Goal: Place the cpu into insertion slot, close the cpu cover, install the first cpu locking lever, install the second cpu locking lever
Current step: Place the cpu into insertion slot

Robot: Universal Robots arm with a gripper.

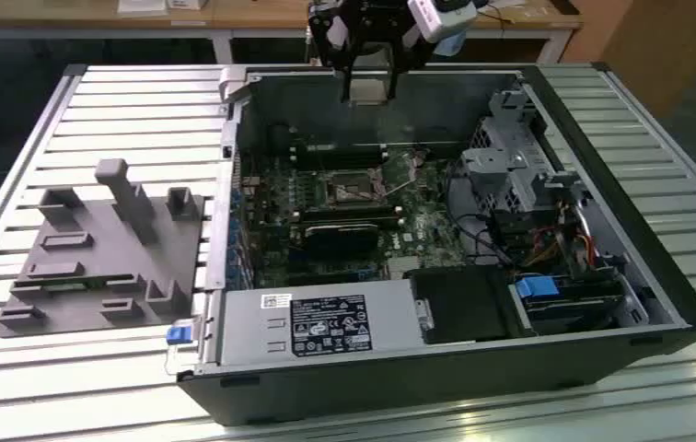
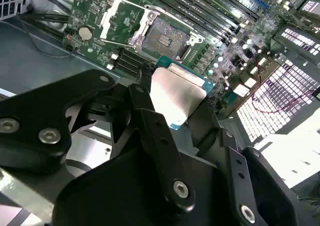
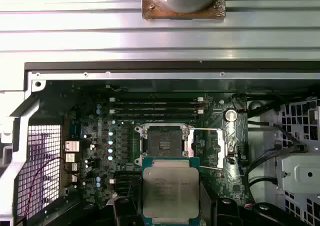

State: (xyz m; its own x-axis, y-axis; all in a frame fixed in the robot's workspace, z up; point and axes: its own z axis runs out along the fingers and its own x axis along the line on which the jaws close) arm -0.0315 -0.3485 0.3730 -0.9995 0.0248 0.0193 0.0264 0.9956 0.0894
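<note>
Second wrist view: black two-finger gripper clamped on flat silver-grey square cpu, well above dark-centred silver-rimmed insertion slot; thin silver cpu cover swung open. Risk: tilted or offset cpu seats skewed and bends the slot's contacts.

Black jointed pincer, silver screws

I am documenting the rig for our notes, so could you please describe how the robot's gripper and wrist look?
The gripper is matte black, built of flat, rounded linkage bars joined by silver screws. Its fingers are narrow black bars. In the exterior view, white strips flank the black wrist, with a pale camera-like unit beside it.
</note>
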